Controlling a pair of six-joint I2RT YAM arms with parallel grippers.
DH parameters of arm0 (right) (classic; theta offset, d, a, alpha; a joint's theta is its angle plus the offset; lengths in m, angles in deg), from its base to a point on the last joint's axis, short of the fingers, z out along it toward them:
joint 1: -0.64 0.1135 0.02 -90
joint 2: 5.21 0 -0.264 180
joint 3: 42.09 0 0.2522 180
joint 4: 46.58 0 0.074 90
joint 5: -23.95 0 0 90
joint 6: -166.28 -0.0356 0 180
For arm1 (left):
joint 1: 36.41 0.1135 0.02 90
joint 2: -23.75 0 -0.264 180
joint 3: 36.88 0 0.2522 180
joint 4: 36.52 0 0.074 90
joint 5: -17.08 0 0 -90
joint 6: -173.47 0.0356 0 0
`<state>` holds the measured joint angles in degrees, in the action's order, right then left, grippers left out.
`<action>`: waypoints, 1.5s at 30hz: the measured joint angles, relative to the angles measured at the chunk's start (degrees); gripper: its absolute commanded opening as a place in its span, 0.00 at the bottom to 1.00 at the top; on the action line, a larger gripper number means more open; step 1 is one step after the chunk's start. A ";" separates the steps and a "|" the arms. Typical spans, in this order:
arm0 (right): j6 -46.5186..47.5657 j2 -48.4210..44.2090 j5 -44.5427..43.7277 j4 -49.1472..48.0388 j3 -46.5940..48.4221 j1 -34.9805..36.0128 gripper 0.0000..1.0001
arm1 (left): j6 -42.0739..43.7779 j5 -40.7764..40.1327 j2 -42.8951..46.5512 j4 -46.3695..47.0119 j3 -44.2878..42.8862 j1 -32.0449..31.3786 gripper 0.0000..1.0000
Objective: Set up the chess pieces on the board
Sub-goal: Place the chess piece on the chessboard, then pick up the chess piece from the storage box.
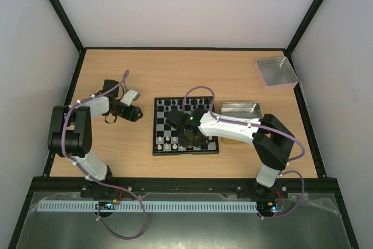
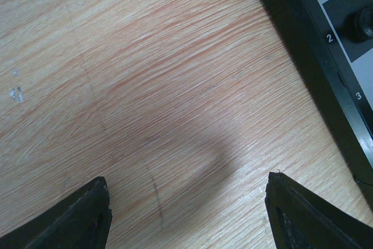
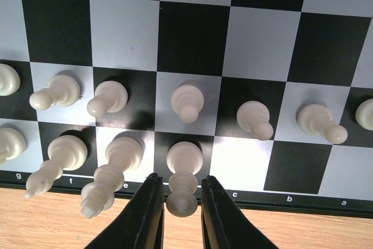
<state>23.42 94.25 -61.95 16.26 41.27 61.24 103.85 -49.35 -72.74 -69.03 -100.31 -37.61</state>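
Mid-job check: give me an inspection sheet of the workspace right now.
Surface: wooden table, faint scuffs.
Job's things: board; white pieces in two near rows, back-row squares a to c empty; black pieces far side.
Clutter: grey tray far right corner; metal tray beside board.
Grippers: left gripper open over bare wood; right gripper flanks a back-row white piece, contact unclear.
Cables: purple cables along both arms.
Surroundings: pale walls, black frame.
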 measured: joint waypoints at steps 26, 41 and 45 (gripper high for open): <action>6.38 -19.54 -8.90 3.30 -9.44 -31.50 0.33 | 0.02 0.42 -0.07 -0.02 -0.02 0.22 0.73; 11.98 -20.55 -2.49 -2.54 -20.55 -44.92 0.27 | 0.02 0.44 -0.09 -0.02 -0.04 0.22 0.73; 12.50 -19.82 -1.81 -3.72 -20.55 -45.38 0.27 | 0.02 0.42 -0.09 -0.02 -0.07 0.22 0.73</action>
<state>35.92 74.42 -63.76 12.55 20.73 15.86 103.87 -48.93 -72.83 -69.05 -100.38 -37.39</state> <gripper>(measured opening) 0.269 0.729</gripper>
